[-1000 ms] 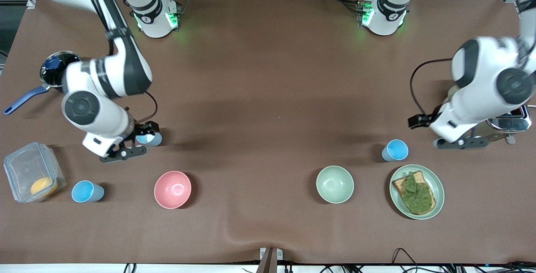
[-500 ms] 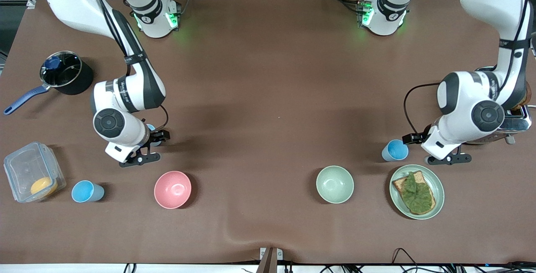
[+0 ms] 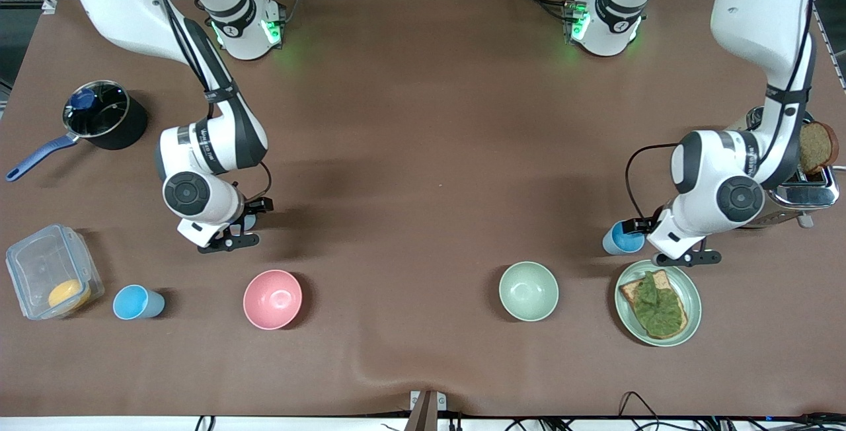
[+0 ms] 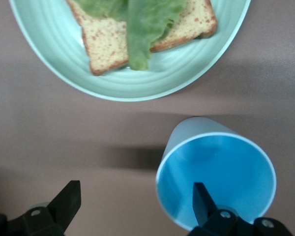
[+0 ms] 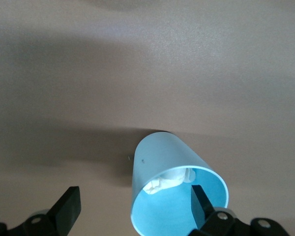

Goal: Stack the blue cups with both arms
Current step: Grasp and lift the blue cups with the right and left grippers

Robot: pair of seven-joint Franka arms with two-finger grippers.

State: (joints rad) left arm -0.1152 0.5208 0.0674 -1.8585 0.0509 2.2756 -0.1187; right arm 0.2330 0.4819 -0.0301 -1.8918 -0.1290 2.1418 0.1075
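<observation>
One blue cup (image 3: pixel 620 239) stands upright beside the plate at the left arm's end of the table. My left gripper (image 3: pixel 644 236) is open and low at it. In the left wrist view the gripper (image 4: pixel 135 204) has one finger (image 4: pixel 204 201) inside this cup (image 4: pixel 216 172) and the other outside. A second blue cup (image 3: pixel 250 221) is mostly hidden under my right gripper (image 3: pixel 239 225). The right wrist view shows this gripper (image 5: pixel 133 206) open, one finger (image 5: pixel 199 204) inside the cup (image 5: pixel 167 167), which holds something white and crumpled. A third blue cup (image 3: pixel 135 302) stands alone near the plastic box.
A pink bowl (image 3: pixel 272 299) and a pale green bowl (image 3: pixel 528 291) stand nearer the front camera. A green plate (image 3: pixel 694 292) with toast and lettuce lies beside the left gripper, also in the left wrist view (image 4: pixel 152 78). A toaster (image 3: pixel 803 193), a pot (image 3: pixel 106 114) and a plastic box (image 3: pixel 49 279) stand at the table's ends.
Both arms have swung in and come down over their cups. The left gripper has reached the cup by the plate. The right gripper now covers its cup.
</observation>
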